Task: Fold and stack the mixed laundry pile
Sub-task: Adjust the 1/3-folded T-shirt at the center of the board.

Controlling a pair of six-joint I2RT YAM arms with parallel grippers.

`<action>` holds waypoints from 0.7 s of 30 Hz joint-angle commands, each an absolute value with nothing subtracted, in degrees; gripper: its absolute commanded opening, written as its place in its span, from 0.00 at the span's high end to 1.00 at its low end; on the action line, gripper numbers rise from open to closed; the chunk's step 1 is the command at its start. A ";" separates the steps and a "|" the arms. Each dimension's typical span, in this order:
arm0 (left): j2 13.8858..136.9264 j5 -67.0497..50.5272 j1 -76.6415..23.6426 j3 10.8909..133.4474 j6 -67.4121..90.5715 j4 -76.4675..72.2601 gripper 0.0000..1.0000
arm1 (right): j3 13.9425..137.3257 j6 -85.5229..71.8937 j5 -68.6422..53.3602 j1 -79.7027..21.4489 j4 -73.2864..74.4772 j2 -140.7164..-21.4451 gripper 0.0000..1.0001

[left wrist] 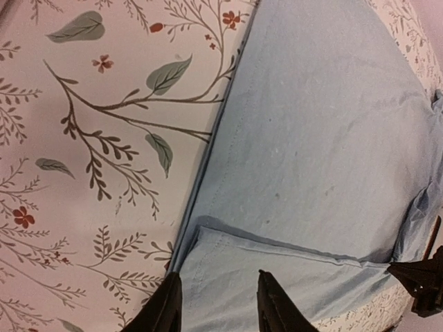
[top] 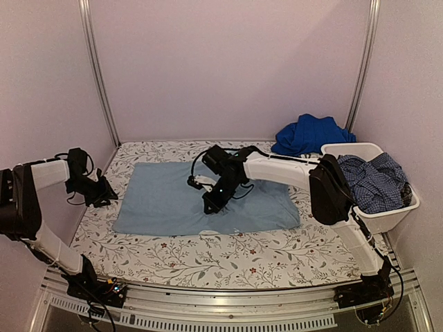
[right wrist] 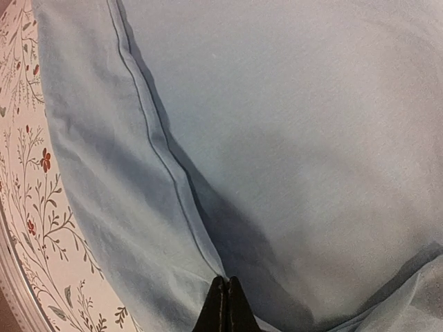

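A large pale blue garment (top: 173, 200) lies spread flat on the patterned table cover (top: 208, 259). My right gripper (right wrist: 226, 304) is down on its middle (top: 210, 206), shut, and a raised hem fold (right wrist: 163, 149) runs straight into the closed tips. My left gripper (left wrist: 218, 304) is at the garment's left edge (top: 109, 196). It is open, its fingers (left wrist: 166, 308) either side of a folded-over corner (left wrist: 277, 263). A royal blue garment (top: 311, 135) is heaped at the back right. A dark blue small-check garment (top: 374, 181) fills the tub.
The white plastic tub (top: 387, 216) stands at the right edge, close beside the right arm's elbow (top: 331, 190). Metal posts (top: 97, 69) and pale walls enclose the back and sides. Bare flowered cover (left wrist: 83, 138) shows left of and in front of the pale blue garment.
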State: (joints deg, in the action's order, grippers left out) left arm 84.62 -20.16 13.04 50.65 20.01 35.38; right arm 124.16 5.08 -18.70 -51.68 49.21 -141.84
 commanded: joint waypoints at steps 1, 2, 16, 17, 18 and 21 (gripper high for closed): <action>85.81 -21.18 13.55 50.72 18.84 33.24 0.63 | 125.44 4.15 -16.91 -51.26 49.19 -141.52 1.00; 85.83 -21.35 13.51 50.53 18.87 32.96 0.64 | 125.35 4.14 -16.91 -51.29 49.20 -141.68 1.00; 95.91 -17.68 10.01 56.76 12.14 36.90 0.74 | 125.06 3.39 -16.65 -51.07 49.56 -142.65 1.00; 96.88 -17.14 9.82 57.46 11.82 37.07 0.74 | 125.04 3.35 -16.70 -51.04 49.62 -142.71 1.00; 97.42 -17.00 9.64 57.93 11.53 36.98 0.74 | 125.04 3.34 -16.75 -51.04 49.60 -142.73 1.00; 99.31 -16.48 9.19 59.00 11.40 37.36 0.74 | 125.07 3.25 -16.92 -51.06 49.62 -142.73 1.00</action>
